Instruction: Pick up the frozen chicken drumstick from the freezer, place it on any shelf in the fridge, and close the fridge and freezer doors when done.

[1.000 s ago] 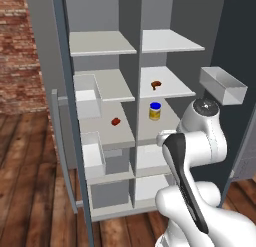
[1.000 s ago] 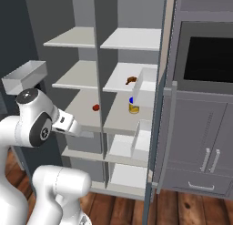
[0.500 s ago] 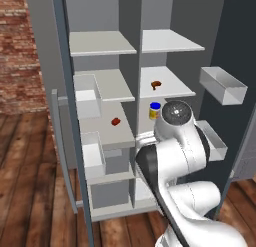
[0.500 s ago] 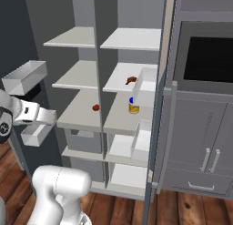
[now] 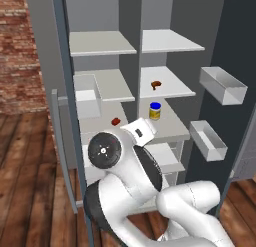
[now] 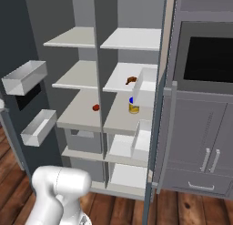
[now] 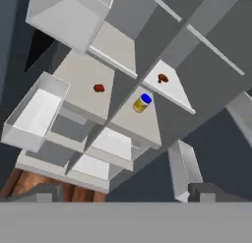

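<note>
The frozen chicken drumstick (image 5: 156, 84) (image 6: 130, 80) (image 7: 162, 78) lies alone on the shelf (image 5: 167, 91) (image 6: 123, 83), second from top in the right-hand column. My gripper (image 7: 127, 192) is open, its two tips far apart with nothing between them, held well back from the shelves and looking at them with the view rolled. In the left base view my white hand (image 5: 140, 132) sits low in front of the middle shelves. Both slate doors stand open: one at the left (image 5: 62, 106), one at the right (image 5: 235, 51).
A yellow jar with a blue lid (image 5: 155, 111) (image 6: 133, 105) (image 7: 141, 103) stands one shelf below the drumstick. A small red lump (image 5: 116, 121) (image 6: 95, 107) (image 7: 99, 88) lies in the left column. Two bins (image 5: 223, 85) (image 5: 208, 139) hang on the open door. My arm's bulk (image 5: 130, 191) fills the foreground.
My arm has swung from the right side to the left across the left base view and backed away from the shelves. It has left the right base view at its left edge. The drumstick stays put.
</note>
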